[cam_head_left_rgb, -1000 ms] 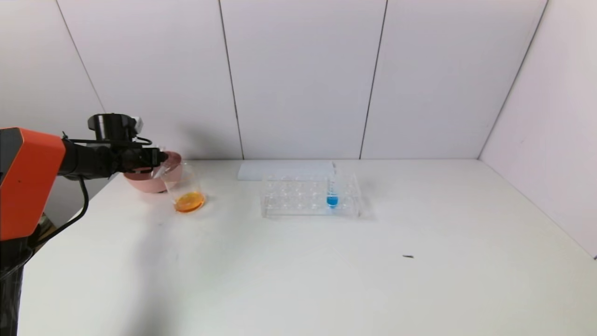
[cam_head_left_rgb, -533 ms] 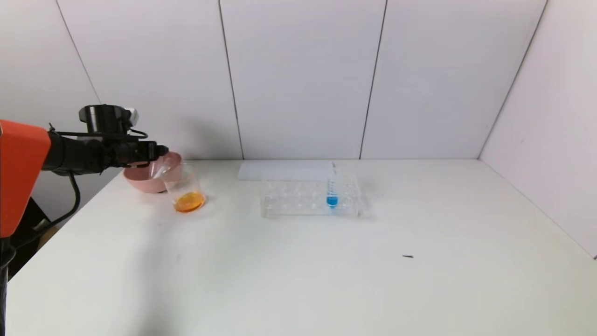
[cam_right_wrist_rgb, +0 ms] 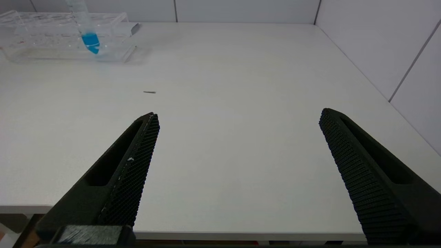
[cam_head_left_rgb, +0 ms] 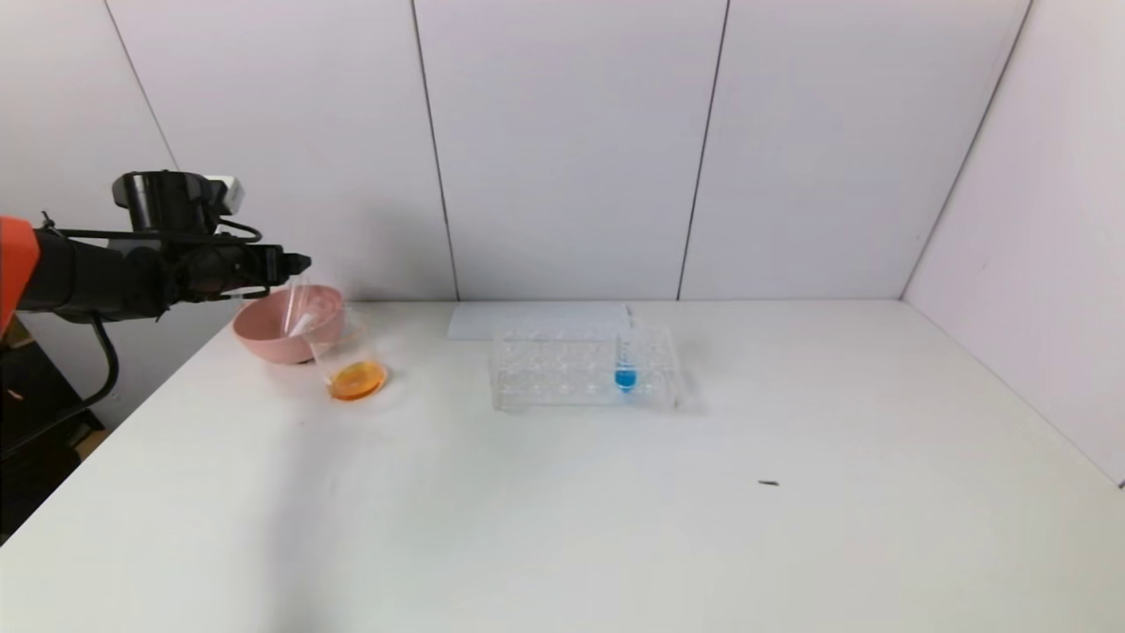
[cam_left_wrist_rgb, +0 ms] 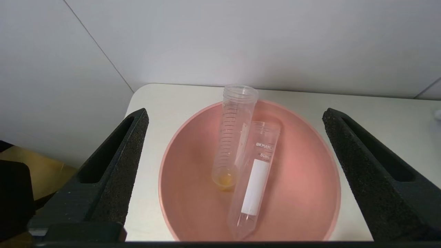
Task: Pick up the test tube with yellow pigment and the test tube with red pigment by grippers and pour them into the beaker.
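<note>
Above the pink bowl [cam_head_left_rgb: 279,334] at the table's [cam_head_left_rgb: 562,492] far left corner, the left gripper [cam_head_left_rgb: 294,262] had risen and drawn back toward the left since a second before, its fingers spread wide and holding nothing. Two tubes lay in the bowl: the yellow tube [cam_left_wrist_rgb: 232,137], a yellow trace at its tip, leaned on the rim, and a labelled tube [cam_left_wrist_rgb: 253,182], touching it, lay alongside. One beaker [cam_head_left_rgb: 347,356] stood just beside the bowl, orange liquid in its bottom. One rack [cam_head_left_rgb: 584,369] held one blue tube [cam_head_left_rgb: 626,360]. The right gripper [cam_right_wrist_rgb: 237,117], out of the head view, hung wide open and empty over the near right table.
</note>
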### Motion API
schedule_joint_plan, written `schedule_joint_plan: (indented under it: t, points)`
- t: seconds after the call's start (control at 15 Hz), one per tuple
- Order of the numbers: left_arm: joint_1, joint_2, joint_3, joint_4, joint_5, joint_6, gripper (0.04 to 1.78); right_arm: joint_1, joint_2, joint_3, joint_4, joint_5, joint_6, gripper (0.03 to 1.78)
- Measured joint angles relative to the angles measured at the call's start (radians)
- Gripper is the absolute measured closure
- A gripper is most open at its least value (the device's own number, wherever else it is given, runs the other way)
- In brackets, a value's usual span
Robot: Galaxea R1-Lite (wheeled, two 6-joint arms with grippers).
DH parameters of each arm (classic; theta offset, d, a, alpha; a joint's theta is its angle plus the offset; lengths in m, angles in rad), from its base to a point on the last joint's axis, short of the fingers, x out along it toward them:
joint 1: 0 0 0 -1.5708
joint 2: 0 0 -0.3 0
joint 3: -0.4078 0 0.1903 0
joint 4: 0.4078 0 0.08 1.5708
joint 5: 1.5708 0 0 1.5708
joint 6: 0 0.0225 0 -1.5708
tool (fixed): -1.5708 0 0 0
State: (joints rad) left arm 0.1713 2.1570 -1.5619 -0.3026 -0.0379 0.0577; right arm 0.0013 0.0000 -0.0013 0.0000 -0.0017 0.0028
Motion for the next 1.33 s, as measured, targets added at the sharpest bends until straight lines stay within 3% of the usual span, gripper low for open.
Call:
schedule_joint_plan:
  t: [0.6,1.33]
  points:
    - [-0.082,-0.282,0.253,-0.002,-0.007,-0.003,0.06,0.000,0.000,0.000,0.000,0.000,0.000,0.11]
    - [-0.185,-0.811,0.622,0.012,-0.009,0.000,0.06,0.000,0.000,0.000,0.000,0.000,0.000,0.11]
